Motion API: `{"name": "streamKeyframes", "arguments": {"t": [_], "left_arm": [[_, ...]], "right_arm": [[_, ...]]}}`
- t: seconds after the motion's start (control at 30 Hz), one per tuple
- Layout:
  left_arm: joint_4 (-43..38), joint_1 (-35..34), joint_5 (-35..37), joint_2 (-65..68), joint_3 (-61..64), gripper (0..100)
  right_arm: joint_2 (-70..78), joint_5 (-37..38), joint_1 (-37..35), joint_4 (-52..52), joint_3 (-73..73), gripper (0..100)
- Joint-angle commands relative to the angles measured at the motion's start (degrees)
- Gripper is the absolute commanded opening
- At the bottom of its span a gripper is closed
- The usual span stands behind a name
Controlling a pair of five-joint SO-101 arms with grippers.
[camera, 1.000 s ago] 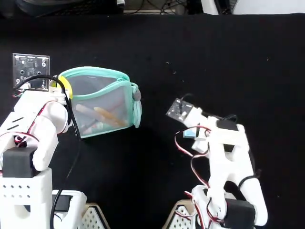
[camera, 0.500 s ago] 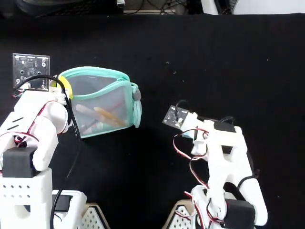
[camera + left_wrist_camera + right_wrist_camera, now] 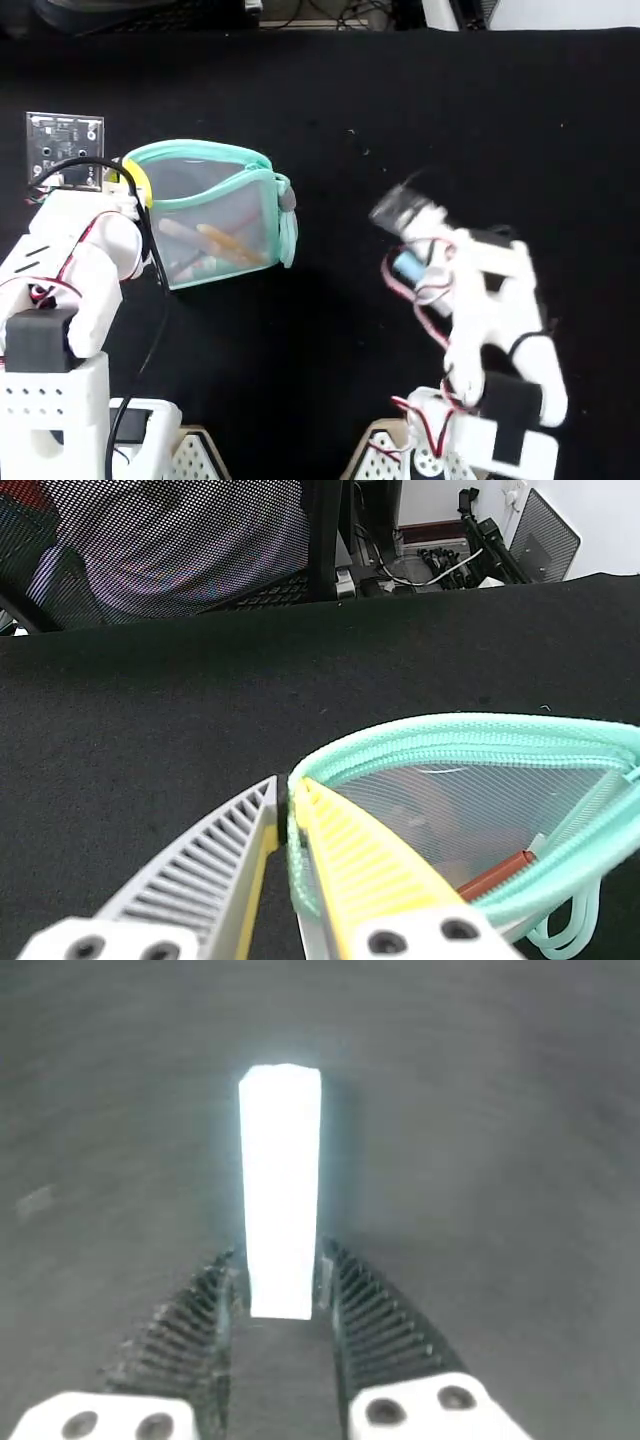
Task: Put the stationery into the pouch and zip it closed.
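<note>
Left hand [image 3: 285, 798] clenches the rim of the open mint pouch [image 3: 215, 215] holding pens [image 3: 225, 243], right hand [image 3: 280, 1265], well apart, grasps a pale block [image 3: 280, 1175] over the black tabletop [image 3: 480, 110], so likely mid-loading, next needs carrying it to the mouth, zip later; mesh chair [image 3: 150, 540] behind.

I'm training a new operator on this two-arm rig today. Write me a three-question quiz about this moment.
1. True or false: the pouch is zipped shut.
2. What does the right tool hold? A) a red pen B) a white block C) nothing
3. Fill in: the left tool is clamped on the pouch's ____.
Key: 1 false, its top gapes open; 2 B; 3 rim.
</note>
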Motion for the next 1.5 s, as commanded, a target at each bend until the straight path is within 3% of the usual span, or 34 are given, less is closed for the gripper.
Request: {"name": "streamKeyframes", "arguments": {"t": [0.0, 0.2, 0.37, 0.43, 0.77, 1.07, 1.37, 1.47], "left_arm": [[1.1, 0.4, -0.4, 1.6, 10.6, 3], [1.1, 0.4, -0.4, 1.6, 10.7, 3], [1.1, 0.4, -0.4, 1.6, 10.7, 3], [1.1, 0.4, -0.4, 1.6, 10.7, 3], [0.8, 0.2, -0.4, 1.6, 10.7, 3], [0.8, 0.0, -0.4, 1.6, 10.7, 3], [1.1, 0.1, -0.4, 1.6, 10.6, 3], [0.9, 0.2, -0.4, 1.6, 10.7, 3]], "right_arm": [[3.4, -18.0, 3.3, 0.1, -8.5, 1.3], [14.4, -20.8, 1.8, 8.4, -15.8, 2.1], [21.7, -25.8, 1.9, 11.3, -23.8, 24.2], [23.1, -26.0, 1.4, 11.3, -26.0, 28.3], [24.0, -26.4, -6.0, 15.4, -36.1, 19.8], [24.7, -26.4, -6.1, 15.1, -37.8, 19.8], [36.8, -26.3, -5.6, 16.0, -43.9, 19.4], [37.7, -26.3, -5.6, 18.2, -47.2, 12.1]]}}
